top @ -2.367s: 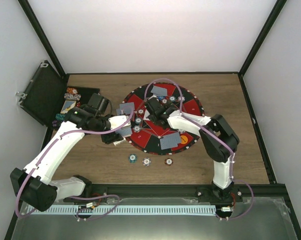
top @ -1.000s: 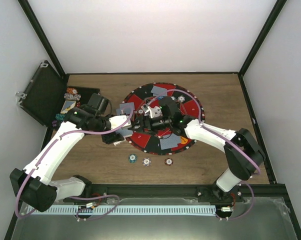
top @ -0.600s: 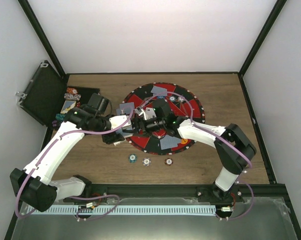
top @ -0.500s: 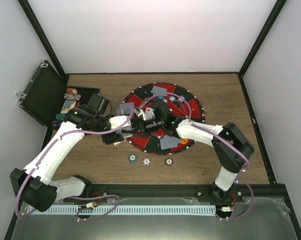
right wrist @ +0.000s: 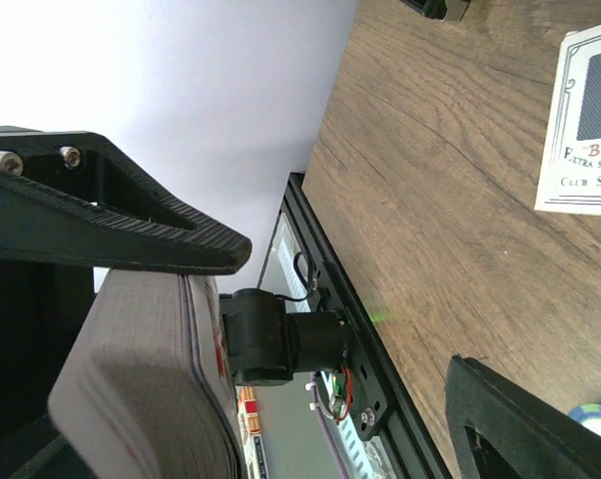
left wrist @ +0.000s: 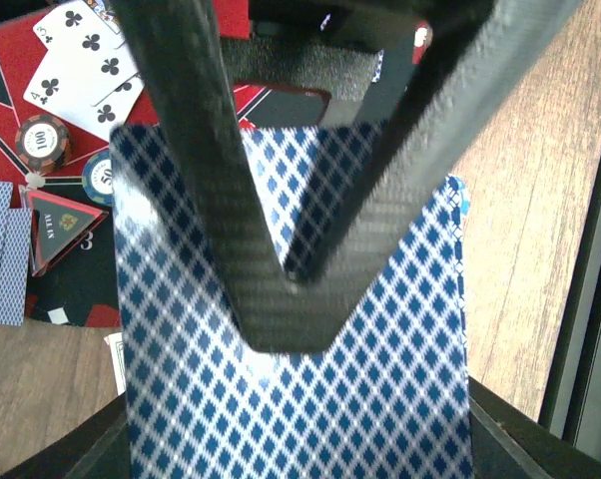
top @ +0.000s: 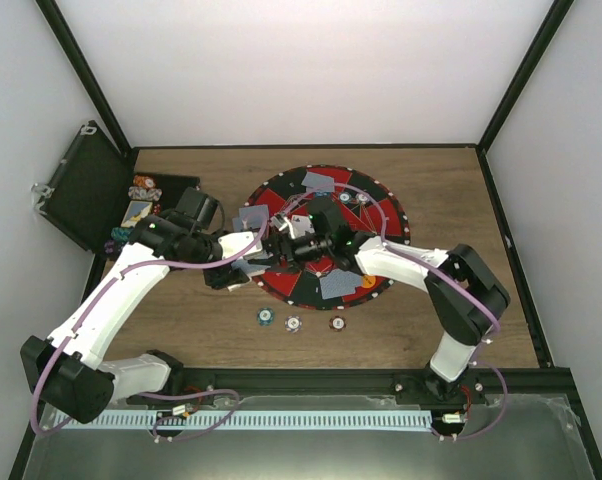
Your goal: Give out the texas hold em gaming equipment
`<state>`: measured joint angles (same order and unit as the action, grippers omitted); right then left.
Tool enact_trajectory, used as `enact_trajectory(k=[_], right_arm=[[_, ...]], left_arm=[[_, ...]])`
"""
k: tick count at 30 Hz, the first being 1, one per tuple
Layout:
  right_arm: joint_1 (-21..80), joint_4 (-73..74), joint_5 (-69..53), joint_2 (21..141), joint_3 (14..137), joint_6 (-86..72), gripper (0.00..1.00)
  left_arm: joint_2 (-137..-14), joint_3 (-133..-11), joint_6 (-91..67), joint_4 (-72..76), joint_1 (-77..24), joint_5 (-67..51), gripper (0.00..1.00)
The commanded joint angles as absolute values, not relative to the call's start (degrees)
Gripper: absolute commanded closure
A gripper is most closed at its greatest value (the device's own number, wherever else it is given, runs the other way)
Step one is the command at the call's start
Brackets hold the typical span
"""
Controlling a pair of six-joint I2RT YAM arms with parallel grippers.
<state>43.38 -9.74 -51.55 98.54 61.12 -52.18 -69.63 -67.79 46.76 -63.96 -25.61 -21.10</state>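
Two pincers met at the left rim of the round mat (top: 389,212). The left gripper (left wrist: 286,314) was clamped shut on the deck of cards (left wrist: 380,419), blue-diamond backs up, held over that rim. The right gripper (right wrist: 350,309) stood open, its jaws spread wide with the deck's edge just beside one finger.

The likely trouble lay in the peel. If the right jaws closed across too much of the stack, several cards would come away instead of one. The deck could also be tugged askew in the left grip and fan out over the mat. A card pinched by a bare corner might slip and land face up, or knock the poker chips (left wrist: 41,140) lying on the mat beside the face-up club cards (left wrist: 81,70). The arms were crowded close together, so a misjudged pull risked finger striking finger.

The mat lay on a wooden table (top: 481,260). Three loose chips (top: 294,323) sat in a row on the wood just off the mat's near edge. A black case (top: 81,185) stood well off to the mat's left. White walls and black frame posts closed in the space beyond the mat.
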Motion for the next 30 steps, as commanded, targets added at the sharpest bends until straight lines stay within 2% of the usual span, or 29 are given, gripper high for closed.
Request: enact_trajectory(k=[1,8,18,23,30], right_arm=[[40.71,-5.83,-49.99,96.57,58.73,-50.17,0.22],[40.08,-4.2,-49.72,94.61,59.25,-49.68,0.31],[40.08,-2.39,-49.54,91.52,59.59,-50.31,0.59],[39.92,-1.12,-49.34,89.9,60.17,-50.21,0.78],[38.68,1.58,-48.68,88.12,60.25,-49.3,0.92]], left_arm=[[-68.54,-69.21,47.61,-64.52,-25.66,-24.05,0.89],[-68.9,-69.32,47.52,-64.27,-25.62,-23.91,0.89],[-69.2,-68.13,47.55,-63.09,-25.66,-22.59,0.88],[-69.8,-68.28,47.47,-63.04,-25.66,-22.27,0.88],[-70.04,-68.19,47.58,-63.0,-25.65,-21.32,0.88]])
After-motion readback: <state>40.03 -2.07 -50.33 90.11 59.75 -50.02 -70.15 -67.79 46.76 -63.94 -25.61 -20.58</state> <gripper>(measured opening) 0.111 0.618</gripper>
